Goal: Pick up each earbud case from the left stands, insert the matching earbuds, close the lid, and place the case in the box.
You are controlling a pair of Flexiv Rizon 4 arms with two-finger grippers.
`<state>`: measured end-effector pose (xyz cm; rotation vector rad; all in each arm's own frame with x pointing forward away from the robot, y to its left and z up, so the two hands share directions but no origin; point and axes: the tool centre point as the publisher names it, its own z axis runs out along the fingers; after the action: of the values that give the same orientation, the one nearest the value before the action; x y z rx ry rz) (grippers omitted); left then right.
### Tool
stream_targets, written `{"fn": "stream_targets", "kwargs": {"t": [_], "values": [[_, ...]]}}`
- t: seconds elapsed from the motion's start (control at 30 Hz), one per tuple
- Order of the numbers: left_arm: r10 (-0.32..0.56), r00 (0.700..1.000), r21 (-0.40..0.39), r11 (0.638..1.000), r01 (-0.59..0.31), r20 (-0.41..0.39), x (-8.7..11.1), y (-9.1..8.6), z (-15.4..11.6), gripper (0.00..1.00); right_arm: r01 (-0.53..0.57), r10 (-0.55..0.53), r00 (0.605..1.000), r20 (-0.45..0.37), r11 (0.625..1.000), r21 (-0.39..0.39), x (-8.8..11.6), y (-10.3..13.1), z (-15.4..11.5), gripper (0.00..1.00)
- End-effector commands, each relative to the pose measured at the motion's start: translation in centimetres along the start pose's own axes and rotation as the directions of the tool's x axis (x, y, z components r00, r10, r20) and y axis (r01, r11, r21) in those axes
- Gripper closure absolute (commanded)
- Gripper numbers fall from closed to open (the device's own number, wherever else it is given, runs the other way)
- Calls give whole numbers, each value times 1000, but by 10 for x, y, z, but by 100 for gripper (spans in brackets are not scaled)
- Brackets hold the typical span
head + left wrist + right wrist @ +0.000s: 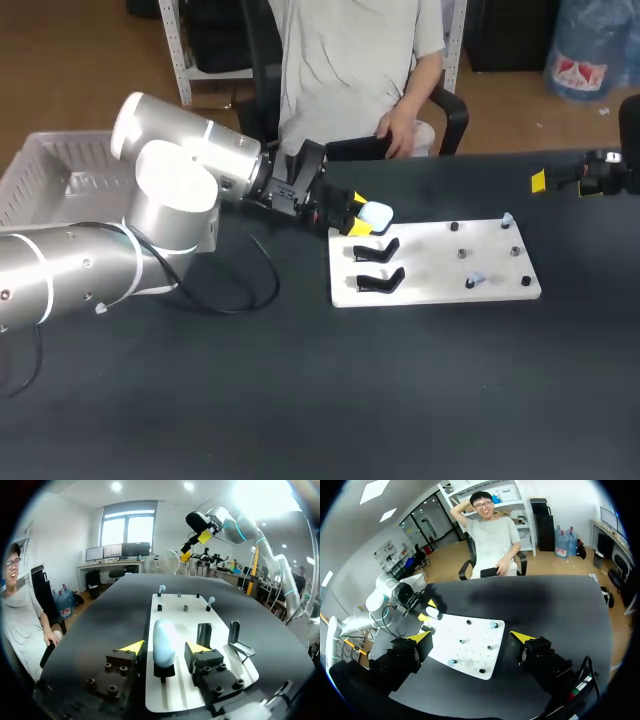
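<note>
A pale blue earbud case [378,213] stands on the rearmost black stand at the left end of the white board [440,270]. My left gripper [362,220] is open and straddles the case [163,639], a small gap showing on each side between it and the yellow tips. Two other stands [379,250] [382,282] are empty. Pale earbuds [507,218] [476,280] sit on pegs at the board's right end. My right gripper [565,183] hovers open past the board's far right corner, holding nothing; in its own view the right gripper [470,637] faces the board [470,647].
A white mesh basket [60,170] sits at the table's far left behind my left arm. A black cable [262,275] loops on the table beside the board. Small black pegs [461,254] stud the board's right half.
</note>
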<state>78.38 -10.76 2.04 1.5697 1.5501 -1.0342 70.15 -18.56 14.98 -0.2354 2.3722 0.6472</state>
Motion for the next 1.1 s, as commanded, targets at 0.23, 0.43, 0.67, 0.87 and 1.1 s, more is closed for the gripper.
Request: {"fn": "stream_targets", "kwargs": {"t": [0.23,0.43,0.67,0.87,1.1], "values": [[6,1000,16,1000,-6,8,2,8,3,49,1,-1,1000,0,1000,-2,0,-1,0,0],[19,1000,26,999,-19,7,2,5,6,51,1,-1,1000,0,1000,-2,0,-1,0,0],[24,1000,24,999,-24,11,3,3,8,53,1,-1,1000,0,1000,-2,0,-1,0,0],[26,1000,15,1000,-26,13,3,3,9,66,1,-1,1000,0,1000,-2,0,-1,0,0],[44,999,-6,999,-44,16,2,2,4,100,1,-1,1000,0,1000,-2,0,-1,0,0]]}}
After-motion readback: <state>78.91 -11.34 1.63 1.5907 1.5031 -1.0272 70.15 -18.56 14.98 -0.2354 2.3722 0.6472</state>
